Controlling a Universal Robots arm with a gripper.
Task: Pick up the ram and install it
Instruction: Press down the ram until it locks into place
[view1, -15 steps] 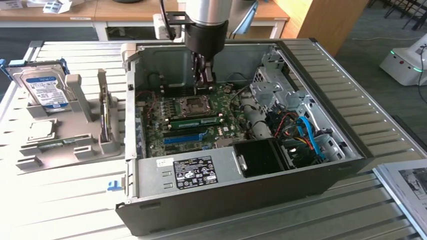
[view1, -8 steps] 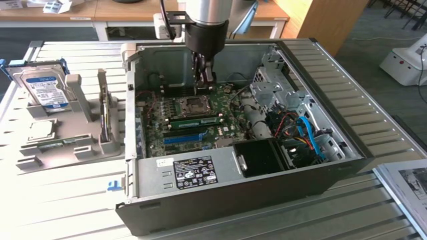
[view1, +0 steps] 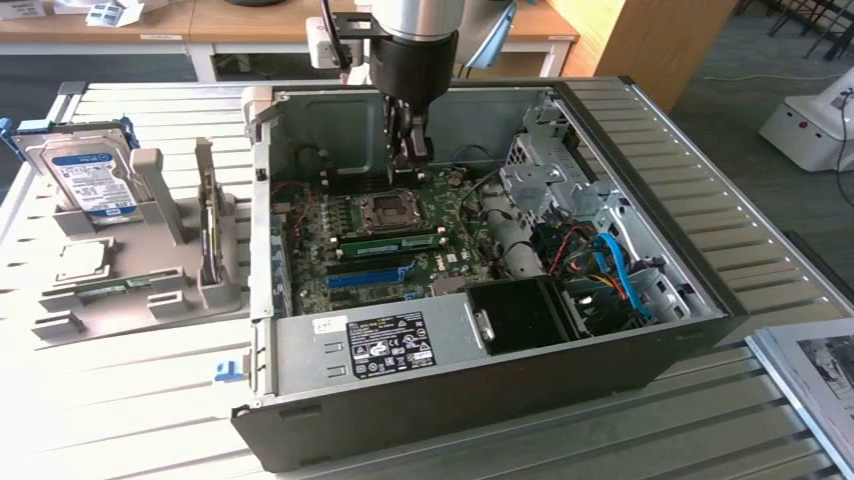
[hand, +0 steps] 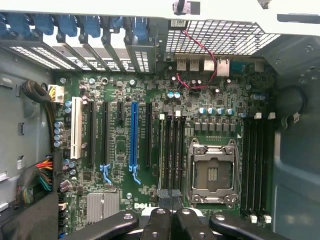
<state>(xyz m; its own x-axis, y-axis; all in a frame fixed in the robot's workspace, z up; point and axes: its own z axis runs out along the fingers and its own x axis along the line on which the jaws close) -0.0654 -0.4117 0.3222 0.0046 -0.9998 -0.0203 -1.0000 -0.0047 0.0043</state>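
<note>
Green and studded with dark chips, the slim ram stick (view1: 388, 239) stands on edge in a motherboard slot just beside the square metal processor socket (view1: 390, 207). It sits in line with the empty black slots close alongside it, which suggests the ram is already seated. My black claw (view1: 414, 160) hangs above that socket inside the open grey computer case (view1: 694, 300), lined up with the slots. Its jaws are drawn nearly together and I can make out nothing between them. The case rests on the slatted counter (view1: 134, 400).
</note>
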